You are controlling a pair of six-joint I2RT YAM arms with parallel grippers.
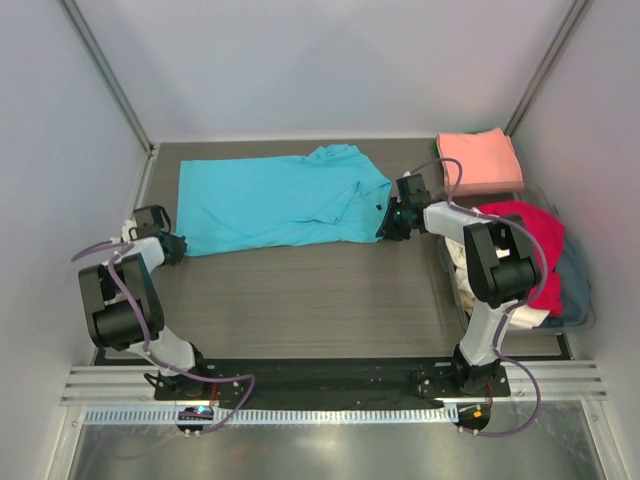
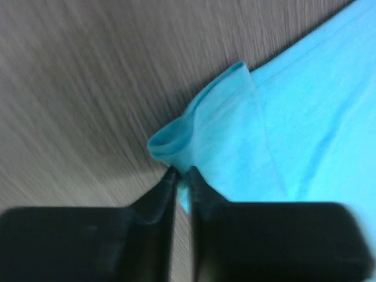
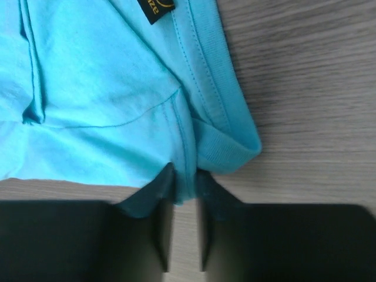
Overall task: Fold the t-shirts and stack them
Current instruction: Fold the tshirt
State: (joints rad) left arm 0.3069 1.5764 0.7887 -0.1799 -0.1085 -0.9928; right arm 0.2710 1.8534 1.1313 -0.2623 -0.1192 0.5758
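The turquoise t-shirt lies spread across the far half of the table, folded lengthwise. My left gripper is shut on its bottom-left hem corner; the pinched fabric shows bunched at the fingertips in the left wrist view. My right gripper is shut on the shirt's edge beside the neck collar, close to the dark neck label. A folded salmon-pink t-shirt lies at the far right corner. Red, cream and grey-blue shirts are piled at the right.
A clear bin at the right edge holds the unfolded pile. White walls close in the table on three sides. The bare wooden tabletop lies between the shirt and the arm bases.
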